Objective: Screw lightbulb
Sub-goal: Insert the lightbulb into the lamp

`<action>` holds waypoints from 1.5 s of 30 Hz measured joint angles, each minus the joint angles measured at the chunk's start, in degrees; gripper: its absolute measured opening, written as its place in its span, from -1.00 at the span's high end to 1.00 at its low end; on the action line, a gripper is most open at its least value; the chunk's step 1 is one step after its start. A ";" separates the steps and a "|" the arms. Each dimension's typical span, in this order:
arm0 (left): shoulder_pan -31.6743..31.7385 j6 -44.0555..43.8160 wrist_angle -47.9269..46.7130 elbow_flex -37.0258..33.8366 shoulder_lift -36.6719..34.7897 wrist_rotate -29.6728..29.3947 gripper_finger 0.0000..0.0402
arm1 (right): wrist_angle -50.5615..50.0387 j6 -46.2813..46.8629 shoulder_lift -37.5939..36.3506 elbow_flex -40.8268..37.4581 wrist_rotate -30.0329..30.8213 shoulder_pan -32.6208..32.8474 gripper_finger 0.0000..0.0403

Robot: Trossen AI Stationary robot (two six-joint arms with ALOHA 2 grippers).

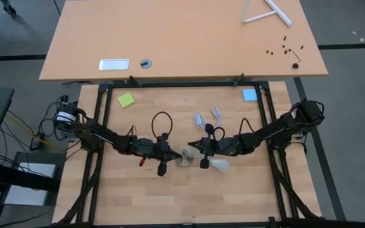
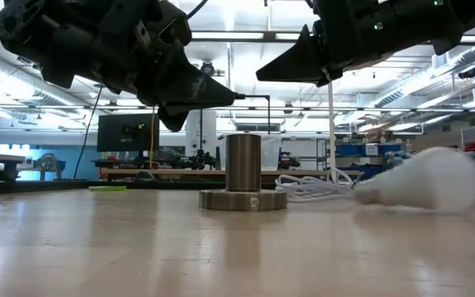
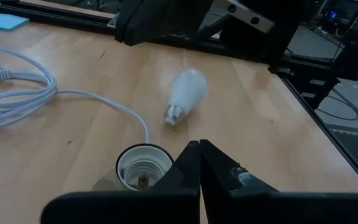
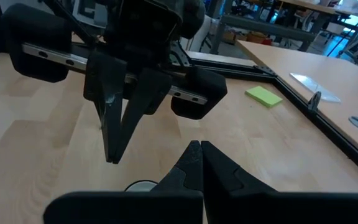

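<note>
Lying on its side on the wooden table [image 1: 138, 202], the lightbulb [image 3: 185, 94] is nearest the low camera, off to the right there, blurred but wholly in the frame. Its long axis runs flat along the table, screw end pointing toward the socket [image 2: 243, 177], rounded end away; bulb and socket are near but apart. From above the bulb sits just below my right gripper [image 1: 203, 163], not touched. My right gripper has its fingers pressed together, holding nothing, hovering above the table beside the socket. My left gripper [image 1: 162, 168] is on the other side of the socket, fingers also together and empty, raised off the wood. Socket stands upright between both grippers; left wrist view looks down into its open mouth [image 3: 143, 167], nothing inside but a small contact at the bottom, its base partly hidden by my fingers. White cord [image 3: 36, 93] trails from the socket and bunches behind it. Farther back, a green sticky note [image 1: 126, 99] and a blue sticky note [image 1: 249, 95] near the frame rail.
</note>
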 joint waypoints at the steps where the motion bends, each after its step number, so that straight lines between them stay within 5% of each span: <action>1: 0.00 0.00 0.00 0.00 0.01 0.02 0.99 | 0.02 0.00 0.00 0.00 0.00 0.00 0.99; 37: 0.48 -0.02 0.18 0.00 0.01 1.68 0.98 | -0.31 2.39 -0.52 0.05 -0.01 -0.20 0.91; 45: 2.12 1.14 -4.04 0.00 0.03 2.79 0.98 | -38.08 11.45 -10.08 7.53 -3.72 -0.48 0.62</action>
